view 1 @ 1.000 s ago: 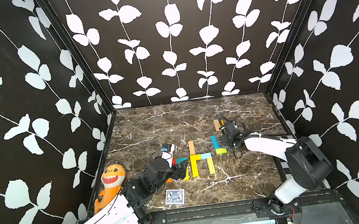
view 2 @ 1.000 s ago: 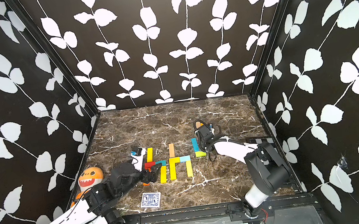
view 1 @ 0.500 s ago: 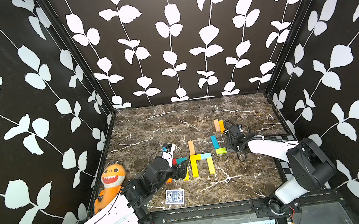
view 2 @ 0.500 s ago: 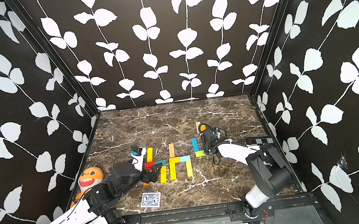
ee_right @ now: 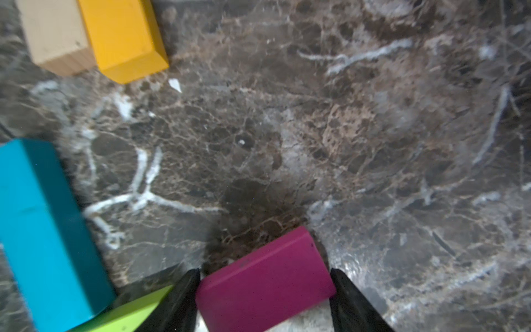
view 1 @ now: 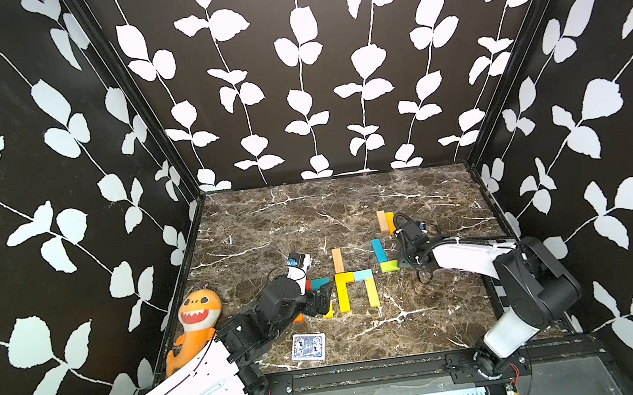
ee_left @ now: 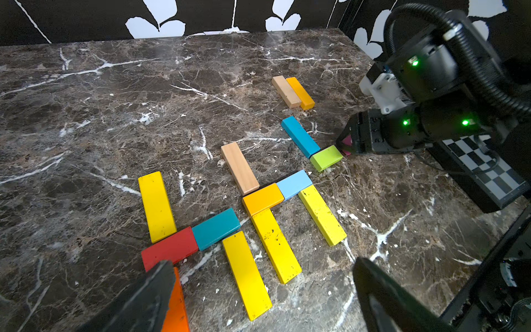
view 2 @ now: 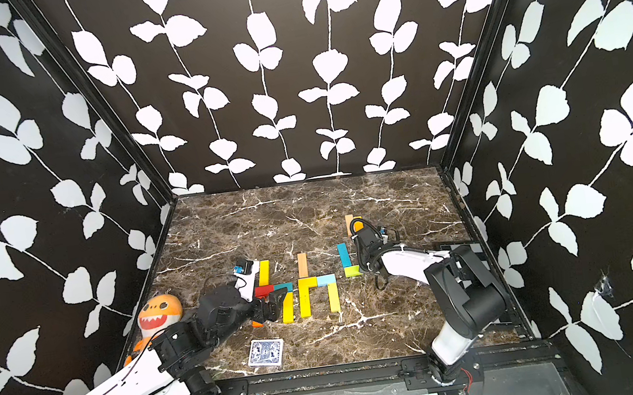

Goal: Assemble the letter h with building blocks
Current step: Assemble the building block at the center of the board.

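Magenta brick (ee_right: 264, 276), clamped in the right pincer (ee_right: 264, 271), is held at the table (ee_left: 115, 100) beside the lime brick (ee_left: 326, 158) and teal upright (ee_left: 300, 136); two h shapes (ee_left: 263, 198) seem finished near the gaping left pincer (ee_left: 263, 263).

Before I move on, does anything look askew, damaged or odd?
Nothing is spilled or toppled. Only wear stands out: the yellow wooden blocks carry black scuff marks. The magenta wooden block between the jaws of the right gripper lies roughly in line with the lime green wooden block.
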Controlling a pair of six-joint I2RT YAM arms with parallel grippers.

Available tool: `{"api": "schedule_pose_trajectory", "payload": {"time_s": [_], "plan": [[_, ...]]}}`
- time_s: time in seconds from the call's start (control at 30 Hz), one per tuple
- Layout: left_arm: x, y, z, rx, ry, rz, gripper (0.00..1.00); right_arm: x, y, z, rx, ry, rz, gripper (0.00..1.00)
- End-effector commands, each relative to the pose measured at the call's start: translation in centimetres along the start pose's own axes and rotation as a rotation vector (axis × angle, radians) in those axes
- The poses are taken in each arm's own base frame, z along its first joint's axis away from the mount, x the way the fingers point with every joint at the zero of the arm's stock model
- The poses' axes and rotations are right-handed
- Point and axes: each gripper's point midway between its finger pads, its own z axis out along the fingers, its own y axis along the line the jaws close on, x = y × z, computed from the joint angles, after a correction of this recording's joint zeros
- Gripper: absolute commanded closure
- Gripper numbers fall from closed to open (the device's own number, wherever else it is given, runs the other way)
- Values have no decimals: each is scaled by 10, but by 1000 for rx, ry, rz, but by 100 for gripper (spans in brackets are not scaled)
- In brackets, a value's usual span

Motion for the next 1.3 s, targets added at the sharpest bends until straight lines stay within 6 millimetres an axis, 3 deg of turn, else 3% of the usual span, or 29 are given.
{"api": "schedule_pose_trajectory", "payload": {"time_s": [0.0, 0.43, 0.73, 0.97, 1.27], "plan": [[-5, 0, 1, -1, -22, -6, 1, 1, -3, 5, 11, 0, 15, 30], [-4, -1, 4, -1, -12, -2, 1, -10, -3, -4, -1, -20, 38, 20], [-8, -1, 2, -4, -23, 1, 1, -48, -1, -52, -106, -117, 33, 18], [-8, -2, 3, -2, -18, 4, 1, -31, 7, -33, -330, 97, 64, 18], [-8, -3, 4, 3, -14, 3, 1, -23, -1, -13, -290, 149, 33, 19]]}}
